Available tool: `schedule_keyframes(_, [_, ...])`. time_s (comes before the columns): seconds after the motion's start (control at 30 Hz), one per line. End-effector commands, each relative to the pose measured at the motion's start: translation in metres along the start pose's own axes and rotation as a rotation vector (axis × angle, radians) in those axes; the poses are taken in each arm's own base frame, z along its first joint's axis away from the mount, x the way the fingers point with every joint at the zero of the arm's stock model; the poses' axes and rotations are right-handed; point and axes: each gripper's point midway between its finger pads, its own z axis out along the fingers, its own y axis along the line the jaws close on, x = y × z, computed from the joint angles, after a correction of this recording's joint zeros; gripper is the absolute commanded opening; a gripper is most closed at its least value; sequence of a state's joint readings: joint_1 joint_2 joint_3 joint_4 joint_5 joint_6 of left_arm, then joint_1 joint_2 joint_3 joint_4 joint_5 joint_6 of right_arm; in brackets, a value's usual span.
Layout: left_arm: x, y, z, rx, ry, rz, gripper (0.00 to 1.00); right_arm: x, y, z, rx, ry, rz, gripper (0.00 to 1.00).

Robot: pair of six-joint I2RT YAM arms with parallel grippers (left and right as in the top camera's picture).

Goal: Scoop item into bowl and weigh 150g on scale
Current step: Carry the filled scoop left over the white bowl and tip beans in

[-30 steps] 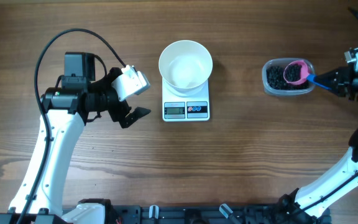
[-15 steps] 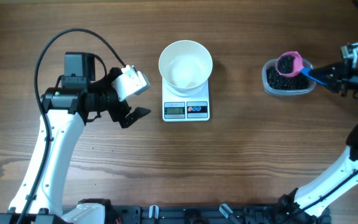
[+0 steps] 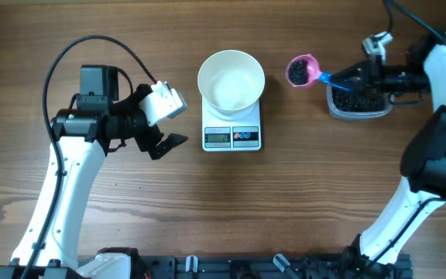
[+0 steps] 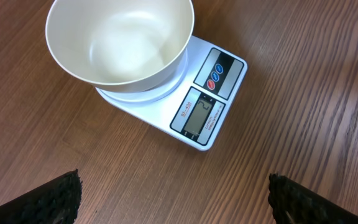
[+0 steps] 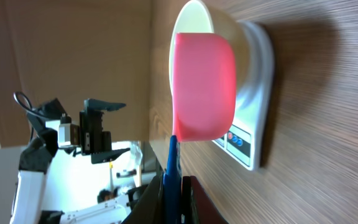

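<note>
One scoop [image 3: 293,72]: loaded with beads [image 3: 303,69], right of the scale [image 3: 231,136], grasped by your right hand [image 3: 353,77].
Your left hand [image 4: 178,202]: released, left of the scale.

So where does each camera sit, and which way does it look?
Overhead: above the table, looking down at the left gripper, right gripper, the round white bowl on the flat white scale, the pink scoop of black beads.
Left wrist: on the left arm, facing bowl and scale; black fingertips at bottom corners.
Right wrist: on the right arm, looking past the scoop toward the bowl; dark fingers grip its blue handle.
All three show bowl and scale.
</note>
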State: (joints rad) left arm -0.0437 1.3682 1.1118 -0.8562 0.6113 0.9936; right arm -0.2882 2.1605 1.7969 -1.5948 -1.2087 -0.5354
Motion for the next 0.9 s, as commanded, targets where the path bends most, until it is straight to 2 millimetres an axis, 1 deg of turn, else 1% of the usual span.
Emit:
schedule_keyframes(0.0, [0.002, 0.001, 0.001, 0.004, 0.0, 0.013, 1.0, -0.014, 0.025, 0.023, -0.03, 0.022, -0.026, 0.04])
schedule_keyframes(0.13, [0.002, 0.001, 0.001, 0.004, 0.0, 0.013, 1.0, -0.019, 0.031, 0.047, 0.064, 0.078, -0.047, 0.04])
schedule_keyframes(0.23, [0.002, 0.001, 0.001, 0.004, 0.0, 0.013, 1.0, -0.028, 0.042, 0.071, 0.156, 0.101, -0.094, 0.04])
schedule_keyframes(0.3, [0.002, 0.001, 0.001, 0.004, 0.0, 0.013, 1.0, -0.033, 0.044, 0.08, 0.217, 0.103, -0.111, 0.04])
schedule_keyframes(0.4, [0.002, 0.001, 0.001, 0.004, 0.0, 0.013, 1.0, -0.04, 0.053, 0.093, 0.312, 0.1, -0.175, 0.04])
schedule_keyframes(0.47, [0.002, 0.001, 0.001, 0.004, 0.0, 0.013, 1.0, -0.044, 0.052, 0.098, 0.415, 0.094, -0.213, 0.04])
schedule_keyframes(0.67, [0.002, 0.001, 0.001, 0.004, 0.0, 0.013, 1.0, -0.042, 0.05, 0.119, 0.63, 0.121, -0.332, 0.04])
schedule_keyframes(0.87, [0.002, 0.001, 0.001, 0.003, 0.0, 0.013, 1.0, -0.033, 0.044, 0.143, 0.833, 0.161, -0.458, 0.04])
